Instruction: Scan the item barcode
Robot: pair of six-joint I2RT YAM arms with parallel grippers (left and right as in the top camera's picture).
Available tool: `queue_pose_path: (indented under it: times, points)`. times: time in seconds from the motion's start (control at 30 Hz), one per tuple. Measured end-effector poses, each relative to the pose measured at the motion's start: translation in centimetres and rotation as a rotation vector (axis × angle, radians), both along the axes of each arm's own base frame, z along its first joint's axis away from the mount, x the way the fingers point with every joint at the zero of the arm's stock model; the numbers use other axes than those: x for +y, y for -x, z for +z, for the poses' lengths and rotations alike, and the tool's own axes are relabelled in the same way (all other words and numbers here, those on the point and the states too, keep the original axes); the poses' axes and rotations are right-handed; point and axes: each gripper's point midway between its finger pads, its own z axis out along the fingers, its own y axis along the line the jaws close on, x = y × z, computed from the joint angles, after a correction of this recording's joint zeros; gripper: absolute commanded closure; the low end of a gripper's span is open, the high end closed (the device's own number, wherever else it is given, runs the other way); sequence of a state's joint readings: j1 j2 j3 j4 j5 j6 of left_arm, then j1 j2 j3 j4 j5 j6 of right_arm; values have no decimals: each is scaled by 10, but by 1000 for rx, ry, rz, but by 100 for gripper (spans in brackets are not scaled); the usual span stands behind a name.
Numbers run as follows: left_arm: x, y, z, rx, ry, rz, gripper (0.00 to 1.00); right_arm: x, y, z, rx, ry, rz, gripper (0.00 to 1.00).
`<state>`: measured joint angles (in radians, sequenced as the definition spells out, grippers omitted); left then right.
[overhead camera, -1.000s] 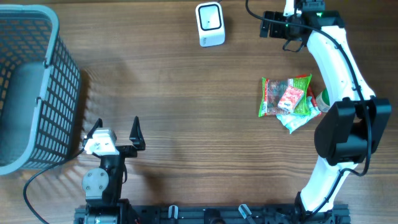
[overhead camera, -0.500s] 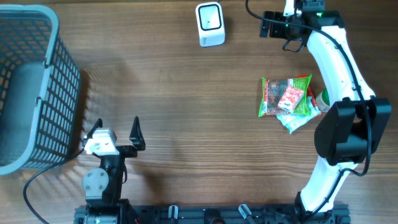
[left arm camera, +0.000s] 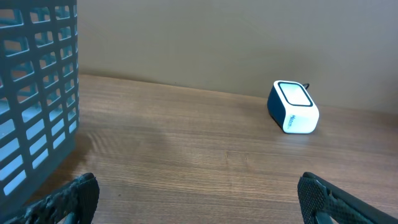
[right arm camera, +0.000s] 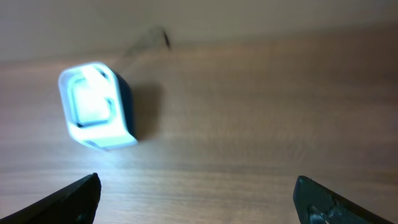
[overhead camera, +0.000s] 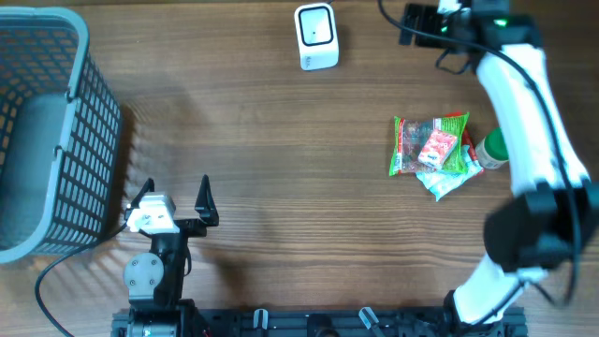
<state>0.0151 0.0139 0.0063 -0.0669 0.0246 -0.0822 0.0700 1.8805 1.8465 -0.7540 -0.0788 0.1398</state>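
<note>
The white barcode scanner (overhead camera: pixel 315 36) stands at the far edge of the table; it also shows in the left wrist view (left arm camera: pixel 293 107) and, blurred, in the right wrist view (right arm camera: pixel 96 106). A pile of snack packets (overhead camera: pixel 432 145) in green, red and clear wrappers lies at the right, untouched. My right gripper (overhead camera: pixel 409 25) hovers open and empty at the far right, to the right of the scanner, its fingers wide apart (right arm camera: pixel 198 199). My left gripper (overhead camera: pixel 174 198) rests open and empty near the front left (left arm camera: pixel 198 199).
A large grey mesh basket (overhead camera: pixel 47 131) stands at the left edge, close to my left gripper (left arm camera: pixel 37 93). A green round object (overhead camera: pixel 494 148) lies beside the packets, partly under the right arm. The scanner's cable runs off the back.
The right arm has lifted and shifted slightly right; its wrist view is motion-blurred. The left arm and the packets have not moved.
</note>
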Motion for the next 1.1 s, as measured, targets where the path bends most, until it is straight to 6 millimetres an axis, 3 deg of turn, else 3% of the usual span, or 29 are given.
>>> queue_pose_path:
  times: [0.17, 0.23, 0.27, 0.53, 0.73, 0.83, 1.0, 1.1]
  points:
    - [0, 0, 0, 0, 0, 0, 0, -3, 41, 109, -227, -16, 0, 0]
    - [0, 0, 0, 0, -2, 0, 0, -5, 64, 149, -316, -22, 0, 0]
    - [0, 0, 0, 0, -3, 0, 0, -6, 88, 185, -401, -28, 0, 0]
    - [0, 0, 0, 0, -3, 0, 0, -13, 178, 267, -611, -43, 0, 0]
    - [0, 0, 0, 0, -3, 0, 0, -24, 257, 301, -723, -23, -26, 0]
    - [0, 0, 0, 0, -3, 0, 0, -32, 300, 305, -750, -11, -56, 0]
    - [0, 0, 0, 0, -3, 0, 0, -40, 360, 284, -703, 2, -74, 0]
    - [0, 0, 0, 0, -3, 0, 0, -46, 393, 251, -603, 31, -82, 0]
